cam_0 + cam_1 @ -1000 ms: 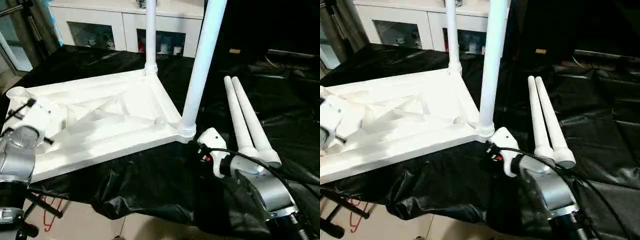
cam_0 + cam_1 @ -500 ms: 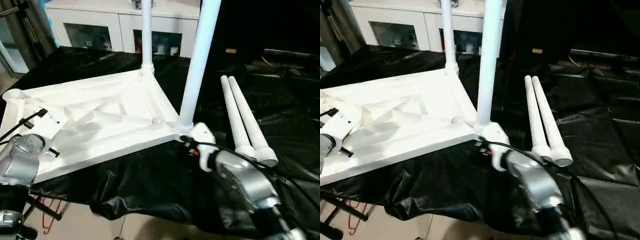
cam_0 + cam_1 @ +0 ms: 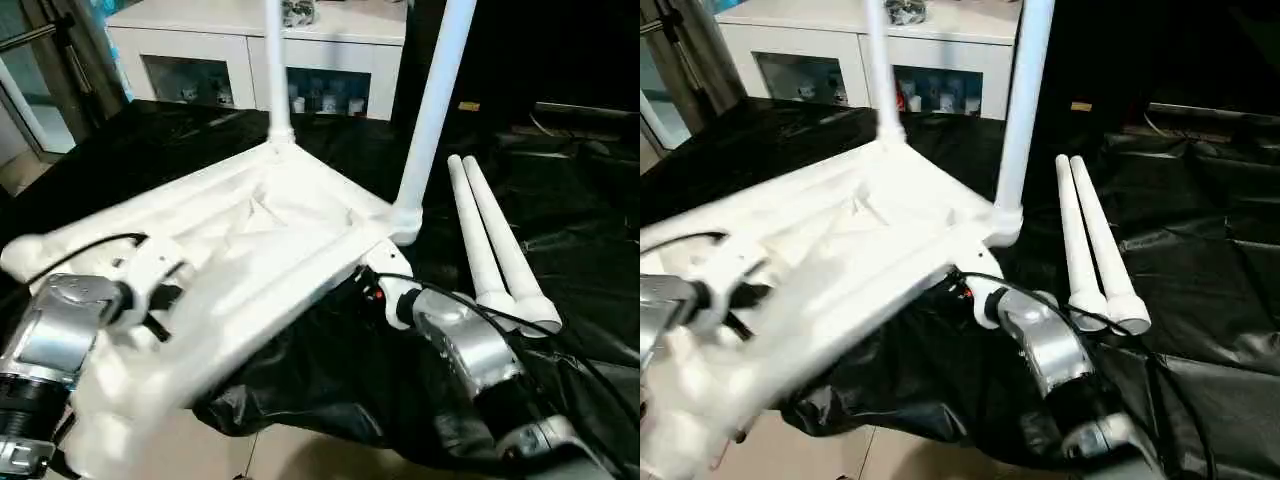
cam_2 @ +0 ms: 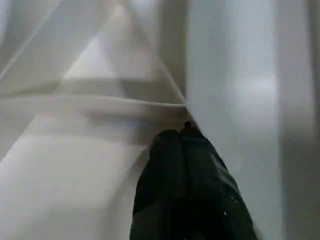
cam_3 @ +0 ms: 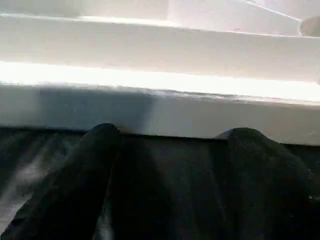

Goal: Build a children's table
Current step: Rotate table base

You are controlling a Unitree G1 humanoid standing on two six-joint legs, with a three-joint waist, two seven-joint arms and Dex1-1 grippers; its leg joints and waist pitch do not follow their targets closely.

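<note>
Looking down from the head camera, you have the tabletop point(image 3: 250, 250) lying underside-up on the black sheet point(image 3: 560, 230), running from about 8 o'clock up to 1 o'clock. Two fitted legs point(image 3: 432, 100) stand upright in its far corner sockets – one at 12 o'clock, one at roughly 1 o'clock. The two loose legs point(image 3: 495, 245) lie side by side at 3 o'clock, touching each other, long axes pointing from 5 o'clock toward 12, wide ends nearest you.

Your right gripper point(image 5: 165, 150) sits at the near long edge of the tabletop, fingers spread wide apart with nothing between them; the white rim runs straight across just ahead of the fingertips point(image 5: 102, 135). Your left gripper point(image 4: 182, 135) has its fingers pressed together, tips pinching a rib of the underside.

For the next leg, the right arm looks the nearer one – the loose pair lies just beside its forearm. Expect to approach them across their long axis, probably near the wide ends.
</note>
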